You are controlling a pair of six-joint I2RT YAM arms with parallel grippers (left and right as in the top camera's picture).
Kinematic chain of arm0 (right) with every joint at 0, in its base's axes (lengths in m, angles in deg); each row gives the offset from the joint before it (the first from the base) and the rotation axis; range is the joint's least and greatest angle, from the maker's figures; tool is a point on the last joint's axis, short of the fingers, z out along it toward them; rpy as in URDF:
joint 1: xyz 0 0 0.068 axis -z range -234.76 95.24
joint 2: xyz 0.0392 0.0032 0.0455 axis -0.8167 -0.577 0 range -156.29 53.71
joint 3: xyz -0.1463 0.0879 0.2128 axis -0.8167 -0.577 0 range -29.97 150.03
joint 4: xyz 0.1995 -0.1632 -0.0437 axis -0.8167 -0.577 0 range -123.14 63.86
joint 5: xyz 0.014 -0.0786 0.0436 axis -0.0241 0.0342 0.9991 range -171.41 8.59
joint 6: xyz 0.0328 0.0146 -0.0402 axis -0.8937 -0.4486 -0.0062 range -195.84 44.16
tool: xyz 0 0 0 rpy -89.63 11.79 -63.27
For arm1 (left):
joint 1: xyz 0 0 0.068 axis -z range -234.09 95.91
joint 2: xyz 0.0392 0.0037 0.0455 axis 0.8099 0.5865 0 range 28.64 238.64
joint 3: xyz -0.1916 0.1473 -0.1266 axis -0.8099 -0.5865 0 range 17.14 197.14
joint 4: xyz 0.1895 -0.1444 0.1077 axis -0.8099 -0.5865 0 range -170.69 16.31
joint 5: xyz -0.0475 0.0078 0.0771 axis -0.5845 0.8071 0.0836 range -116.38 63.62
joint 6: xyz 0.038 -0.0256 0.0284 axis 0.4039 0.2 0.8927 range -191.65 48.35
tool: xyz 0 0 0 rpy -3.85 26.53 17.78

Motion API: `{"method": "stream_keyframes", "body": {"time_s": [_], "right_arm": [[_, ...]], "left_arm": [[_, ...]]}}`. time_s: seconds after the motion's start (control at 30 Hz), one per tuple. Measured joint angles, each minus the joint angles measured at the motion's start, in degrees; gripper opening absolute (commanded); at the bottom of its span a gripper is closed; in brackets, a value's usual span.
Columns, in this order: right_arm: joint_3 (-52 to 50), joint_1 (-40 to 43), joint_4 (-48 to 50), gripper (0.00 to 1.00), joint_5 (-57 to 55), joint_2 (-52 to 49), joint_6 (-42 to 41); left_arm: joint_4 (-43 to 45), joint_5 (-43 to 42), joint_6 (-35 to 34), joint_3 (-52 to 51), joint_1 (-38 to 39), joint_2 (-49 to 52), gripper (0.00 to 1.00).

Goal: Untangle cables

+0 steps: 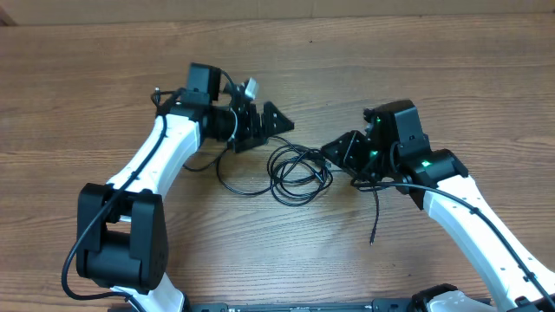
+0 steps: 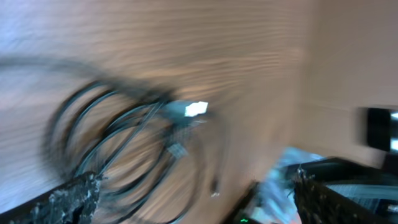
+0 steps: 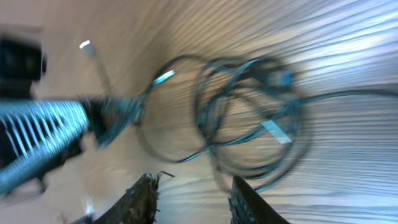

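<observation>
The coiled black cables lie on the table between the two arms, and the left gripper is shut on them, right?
No. The left gripper is open, its jaws wide apart with nothing between them, as the left wrist view shows. The cables do lie coiled on the table between the arms.

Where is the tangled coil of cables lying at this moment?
In the overhead view the cables lie on the wooden table near its centre, between the left gripper and the right gripper.
</observation>
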Motion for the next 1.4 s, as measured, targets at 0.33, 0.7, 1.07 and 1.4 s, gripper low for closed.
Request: {"method": "stream_keyframes", "body": {"time_s": [0.33,0.7,1.07,1.4], "right_arm": [[0.0,10.56,-9.86,0.43,-6.4,0.0,3.48],[0.0,13.86,-12.74,0.43,-7.63,0.0,4.13],[0.0,13.86,-13.68,0.42,-7.63,0.0,4.46],[0.0,13.86,-16.85,0.42,-7.63,0.0,6.56]], "left_arm": [[-19.61,24.35,-12.76,-0.11,6.54,-8.98,0.99],[0.52,20.98,-41.16,-8.57,17.94,-9.44,0.81],[7.34,26.4,-60.22,-13.4,27.06,-7.65,0.53],[15.98,35.69,-65.66,-13.46,29.2,0.22,0.04]]}}
